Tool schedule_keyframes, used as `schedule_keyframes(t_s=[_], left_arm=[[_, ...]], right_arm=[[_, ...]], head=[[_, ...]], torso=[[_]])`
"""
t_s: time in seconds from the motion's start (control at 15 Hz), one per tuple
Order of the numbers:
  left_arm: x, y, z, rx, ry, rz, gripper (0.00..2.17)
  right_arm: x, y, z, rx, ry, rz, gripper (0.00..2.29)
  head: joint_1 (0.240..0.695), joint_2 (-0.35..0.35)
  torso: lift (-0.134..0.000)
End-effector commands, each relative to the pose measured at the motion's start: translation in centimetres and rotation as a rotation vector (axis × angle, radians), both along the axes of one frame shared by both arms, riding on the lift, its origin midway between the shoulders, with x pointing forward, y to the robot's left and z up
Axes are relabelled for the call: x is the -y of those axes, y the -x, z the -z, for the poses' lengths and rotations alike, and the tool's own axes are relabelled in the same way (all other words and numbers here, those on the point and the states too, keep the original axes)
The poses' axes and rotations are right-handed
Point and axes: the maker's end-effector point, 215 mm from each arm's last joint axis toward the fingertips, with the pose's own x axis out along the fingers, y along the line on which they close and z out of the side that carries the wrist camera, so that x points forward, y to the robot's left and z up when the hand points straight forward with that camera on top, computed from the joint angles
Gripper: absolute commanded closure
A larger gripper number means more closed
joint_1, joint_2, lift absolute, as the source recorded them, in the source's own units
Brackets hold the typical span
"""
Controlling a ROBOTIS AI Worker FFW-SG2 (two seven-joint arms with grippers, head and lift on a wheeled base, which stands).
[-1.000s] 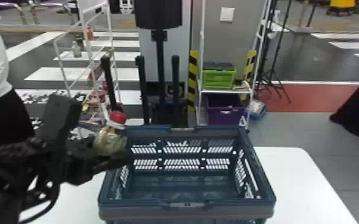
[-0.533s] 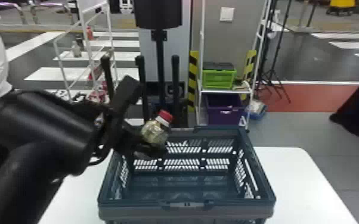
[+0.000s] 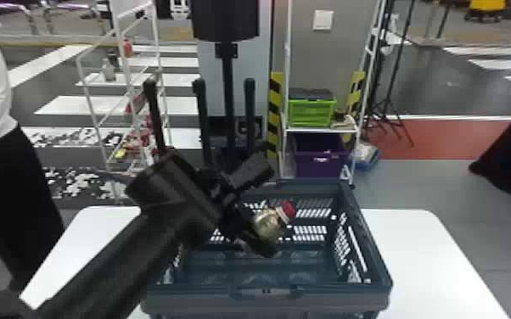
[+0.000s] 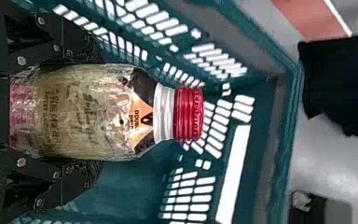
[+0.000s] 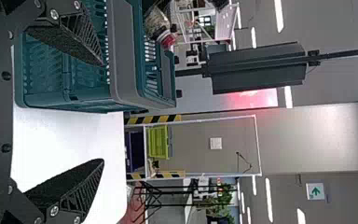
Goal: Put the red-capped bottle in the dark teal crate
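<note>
The left arm slants up from the head view's lower left, the left gripper tilted, fingers clamped; the right gripper is spread wide.

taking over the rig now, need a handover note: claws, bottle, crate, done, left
Left claw: shut on the red-capped bottle, a finger on each side, cap end pointing out.
Right claw: open, empty, with crate and table ahead of it.
Bottle: tilted, at the mouth of the dark teal crate; exact height above the crate floor unclear.
Crate: on the white table.
Done: bottle gripped and brought to the crate.
Left: lower if needed, release, back the claw out.
</note>
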Motion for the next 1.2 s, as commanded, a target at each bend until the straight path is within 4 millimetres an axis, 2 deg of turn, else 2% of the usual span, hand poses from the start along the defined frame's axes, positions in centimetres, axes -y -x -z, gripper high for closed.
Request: schedule_keyframes(t_s=[0.0,0.2,0.33,0.67,0.8,0.93,1.0,1.07,1.13], left_arm=[[1.3,0.4,2.8,0.006,-0.05,0.101,1.88],[1.7,1.6,5.5,-0.017,-0.115,0.16,1.88],[1.0,2.2,6.9,-0.03,-0.161,0.181,1.88],[-0.1,3.3,8.4,-0.067,-0.202,0.203,1.88],[0.1,3.6,8.6,-0.069,-0.206,0.21,1.86],[0.3,3.4,8.8,-0.053,-0.207,0.197,1.49],[0.1,3.3,9.2,-0.041,-0.217,0.183,0.97],[-0.1,3.2,9.6,-0.034,-0.232,0.158,0.26],[-0.3,3.0,9.7,-0.025,-0.239,0.145,0.0]], right_arm=[[0.0,0.1,0.0,-0.002,0.001,-0.001,0.15],[-0.2,0.0,-0.1,0.001,-0.001,-0.002,0.15],[-0.2,0.1,-0.1,0.001,-0.002,-0.001,0.15],[-0.3,0.4,-0.6,0.012,0.0,0.0,0.15],[-0.3,0.5,-0.6,0.012,0.0,0.0,0.15],[-0.3,0.6,-0.9,0.019,0.0,0.001,0.15],[-0.3,0.6,-0.8,0.018,-0.001,0.002,0.15],[-0.2,0.6,-0.7,0.016,-0.002,0.004,0.15],[-0.2,0.7,-0.7,0.015,-0.001,0.004,0.15]], head=[[0.499,0.0],[0.499,0.0],[0.499,0.0],[0.499,0.0],[0.499,0.0],[0.499,0.0],[0.499,0.0],[0.499,0.0],[0.499,0.0]], torso=[[0.0],[0.0],[0.0],[0.0],[0.0],[0.0],[0.0],[0.0],[0.0]])
